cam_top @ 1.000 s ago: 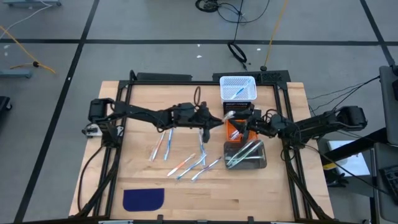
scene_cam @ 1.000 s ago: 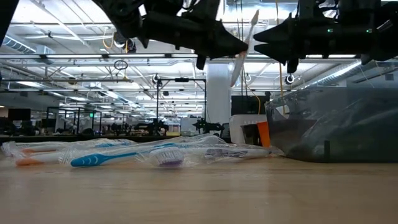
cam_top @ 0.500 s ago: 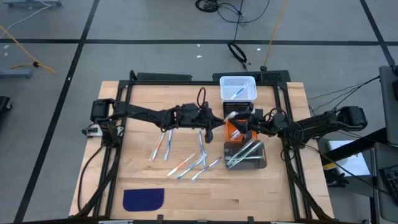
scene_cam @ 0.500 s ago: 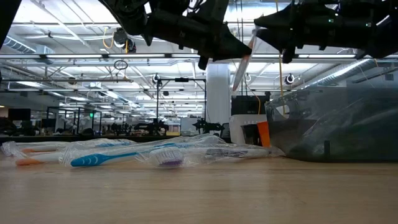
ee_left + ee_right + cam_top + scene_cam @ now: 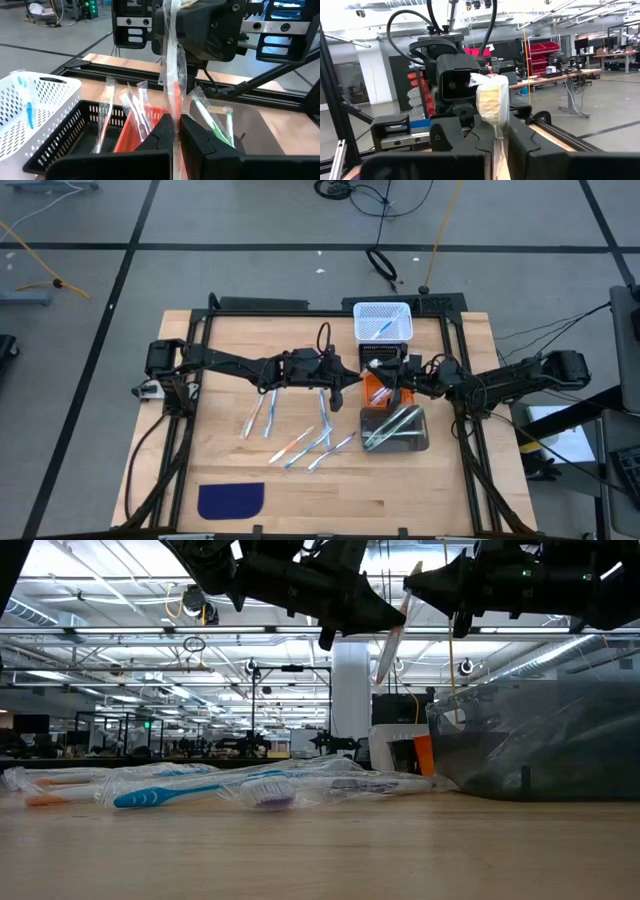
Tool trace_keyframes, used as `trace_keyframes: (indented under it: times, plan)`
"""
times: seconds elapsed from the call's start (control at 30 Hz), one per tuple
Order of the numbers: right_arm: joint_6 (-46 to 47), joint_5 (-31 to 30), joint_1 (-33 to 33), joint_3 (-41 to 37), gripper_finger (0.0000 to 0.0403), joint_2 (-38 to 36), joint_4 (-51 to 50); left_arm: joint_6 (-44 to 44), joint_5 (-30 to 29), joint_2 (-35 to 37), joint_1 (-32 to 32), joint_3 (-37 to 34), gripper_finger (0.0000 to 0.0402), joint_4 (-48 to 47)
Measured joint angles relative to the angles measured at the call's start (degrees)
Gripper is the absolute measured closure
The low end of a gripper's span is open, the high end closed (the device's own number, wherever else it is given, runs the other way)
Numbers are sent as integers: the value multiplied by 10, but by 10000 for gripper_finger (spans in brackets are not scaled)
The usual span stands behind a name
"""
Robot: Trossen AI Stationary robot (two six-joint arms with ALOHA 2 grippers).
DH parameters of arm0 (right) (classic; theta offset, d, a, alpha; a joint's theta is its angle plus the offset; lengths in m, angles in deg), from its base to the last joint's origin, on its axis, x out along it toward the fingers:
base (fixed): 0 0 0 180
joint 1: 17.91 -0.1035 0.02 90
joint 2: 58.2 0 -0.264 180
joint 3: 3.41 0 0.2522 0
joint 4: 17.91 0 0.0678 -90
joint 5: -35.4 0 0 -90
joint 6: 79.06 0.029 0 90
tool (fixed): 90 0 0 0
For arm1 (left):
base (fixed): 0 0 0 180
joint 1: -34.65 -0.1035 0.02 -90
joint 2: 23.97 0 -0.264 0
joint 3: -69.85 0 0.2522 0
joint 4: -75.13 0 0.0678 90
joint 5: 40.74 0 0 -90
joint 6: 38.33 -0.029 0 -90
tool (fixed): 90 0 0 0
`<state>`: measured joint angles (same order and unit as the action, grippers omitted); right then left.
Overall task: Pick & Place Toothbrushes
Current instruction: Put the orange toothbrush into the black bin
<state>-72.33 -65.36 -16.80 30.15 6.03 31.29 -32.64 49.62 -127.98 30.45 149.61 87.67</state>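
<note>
Low view shows your left pincer point(image 5: 385, 618) and right pincer point(image 5: 412, 585) both clamped on one wrapped toothbrush point(image 5: 392, 635), held aloft near the counter's far edge, long axis near upright, above the orange bin point(image 5: 375, 392). Other toothbrushes point(image 5: 297, 442) lie mid-counter.

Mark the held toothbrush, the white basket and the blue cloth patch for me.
held toothbrush point(image 5: 172, 75): left wrist view, on its wrapped shaft.
white basket point(image 5: 383, 309): high view, on its far rim.
blue cloth patch point(image 5: 230, 500): high view, on its middle.
</note>
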Motion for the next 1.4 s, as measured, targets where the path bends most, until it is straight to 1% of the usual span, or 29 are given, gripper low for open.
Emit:
trace_keyframes:
  times: [0.07,0.17,0.33,0.43,0.53,0.7,0.87,1.0,1.1,1.3,1.4]
  plan:
    - [-2,1,0,0,392,0,0,-3,-4,0,0,0,385,-2]
    - [-14,0,0,0,392,-9,-7,-18,-5,14,-3,0,369,-29]
    - [-32,-27,-1,0,392,-41,-44,-23,-19,44,-9,0,347,-78]
    - [-47,-46,0,0,392,-63,-65,-25,-43,58,-10,0,341,-108]
    - [-62,-76,0,0,392,-86,-94,-26,-56,67,-10,0,340,-135]
    - [-83,-137,0,0,392,-119,-156,-26,-56,66,-9,0,339,-166]
    - [-96,-209,0,-1,392,-130,-196,-25,-56,67,-9,0,339,-182]
    - [-94,-211,8,-11,392,-128,-185,-23,-55,67,-7,0,339,-181]
    - [-88,-245,22,-37,392,-128,-169,-24,-55,67,-5,0,339,-181]
    - [-52,-252,55,-111,392,-129,-43,-24,-55,67,-2,0,339,-175]
    - [-12,-253,72,-145,392,-128,9,-24,-54,67,-2,0,339,-176]
